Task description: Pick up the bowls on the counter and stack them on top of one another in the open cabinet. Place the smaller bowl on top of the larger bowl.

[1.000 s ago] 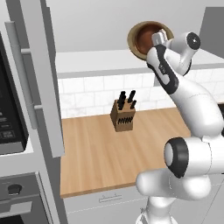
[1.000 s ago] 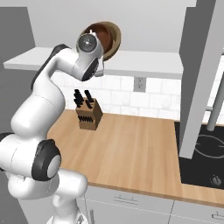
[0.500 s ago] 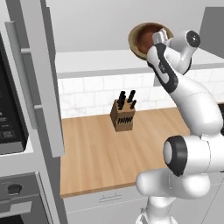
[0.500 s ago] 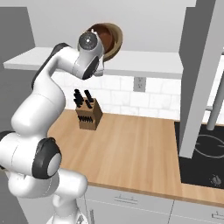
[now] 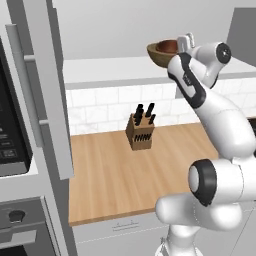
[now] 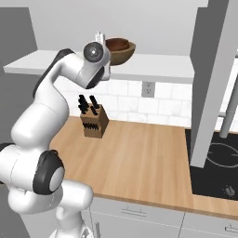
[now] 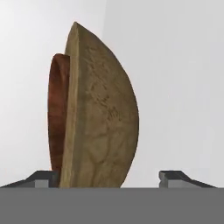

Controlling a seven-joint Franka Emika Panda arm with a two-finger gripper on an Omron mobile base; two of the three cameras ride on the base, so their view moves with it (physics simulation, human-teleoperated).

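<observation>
Two bowls: both sit nested on the open cabinet (image 5: 120, 67) shelf, the smaller bowl (image 5: 167, 47) inside the larger bowl (image 5: 161, 56), so the stacking looks done, as I judge it.
Step in hand: letting go; the gripper (image 7: 116, 177) stands with its fingers spread wide, one tip on each side of the larger bowl and, as far as the hand view lets me tell, clear of it.
Next move: a straight pull back from the shelf, away from the larger bowl, without nudging its rim, since a knock could slide the pair toward the shelf edge.
Cabinet: white shelf with a pale back wall; its long grey door (image 5: 47, 85) hangs open, well to the left of the bowls in the left base view.
Counter: the counter (image 6: 139, 158) of plank-grain wood lies well below the larger bowl, with no bowls on it.
Wall: white tile (image 6: 153, 104) runs between the counter and the shelf.
Cooktop: a dark cooktop (image 6: 214, 167) sits beside the counter, below and to the right of the bowls in the right base view.
Knife block: a knife block (image 5: 141, 131) stands on the counter, below the larger bowl and toward the tile.
</observation>
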